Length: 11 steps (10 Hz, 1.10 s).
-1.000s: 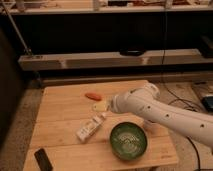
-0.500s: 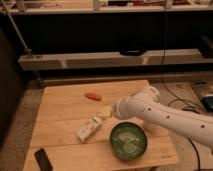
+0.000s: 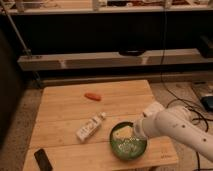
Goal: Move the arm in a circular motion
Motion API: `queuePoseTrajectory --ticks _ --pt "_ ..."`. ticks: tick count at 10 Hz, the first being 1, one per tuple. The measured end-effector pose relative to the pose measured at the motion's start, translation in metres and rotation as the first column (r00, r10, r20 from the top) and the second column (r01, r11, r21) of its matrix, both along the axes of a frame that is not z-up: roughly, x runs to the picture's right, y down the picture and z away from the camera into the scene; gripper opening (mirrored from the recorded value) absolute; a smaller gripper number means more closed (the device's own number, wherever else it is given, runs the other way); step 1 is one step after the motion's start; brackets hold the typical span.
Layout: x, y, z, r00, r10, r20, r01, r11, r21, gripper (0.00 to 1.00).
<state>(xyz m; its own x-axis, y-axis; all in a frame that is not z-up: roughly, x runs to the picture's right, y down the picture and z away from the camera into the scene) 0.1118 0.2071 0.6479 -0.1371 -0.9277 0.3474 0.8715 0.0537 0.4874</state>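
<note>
The large glossy white arm point(image 3: 175, 127) reaches in from the lower right over the wooden table point(image 3: 65, 107). Its thick rounded segment ends in a small pale tip, the gripper point(image 3: 123, 133), which hangs over the far part of a green bowl point(image 3: 128, 148) near the table's front right. The gripper holds nothing that I can see. The arm hides the bowl's right rim.
A small white bottle point(image 3: 90, 127) lies on its side left of the bowl. A small orange item point(image 3: 92, 96) lies near the table's back. A black flat object point(image 3: 43, 160) lies at the front left corner. A long shelf point(image 3: 115, 60) runs behind the table. Cables lie on the floor at right.
The arm has swung toward the front and right. Its tip has moved from beside the bottle's top to over the green bowl. The objects on the table have not moved.
</note>
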Motion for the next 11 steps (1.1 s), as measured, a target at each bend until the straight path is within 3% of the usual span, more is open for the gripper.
queuePoseTrajectory --ticks 2,3,4,5,6,8,9,10,11 --pt "-0.01 -0.008 -0.034 0.994 -0.079 0.075 0.073 0.9938 0.084 0.8" --pt "-0.037 -0.033 -0.074 0.971 -0.161 0.176 0.13 0.976 0.174 0.8" --pt "-0.05 -0.043 -0.087 0.959 -0.185 0.214 0.142 0.9687 0.204 0.8" --pt "-0.071 -0.058 -0.106 0.937 -0.22 0.272 0.155 0.9576 0.243 0.8" --pt "-0.091 -0.072 -0.122 0.91 -0.25 0.329 0.162 0.9481 0.274 0.8" --pt "-0.141 -0.104 -0.156 0.831 -0.319 0.456 0.174 0.9273 0.332 0.8" --pt "-0.16 -0.114 -0.164 0.8 -0.341 0.494 0.177 0.9205 0.349 0.8" --pt "-0.19 -0.131 -0.172 0.749 -0.371 0.548 0.179 0.911 0.372 0.8" --pt "-0.215 -0.146 -0.172 0.715 -0.389 0.581 0.179 0.9052 0.386 0.8"
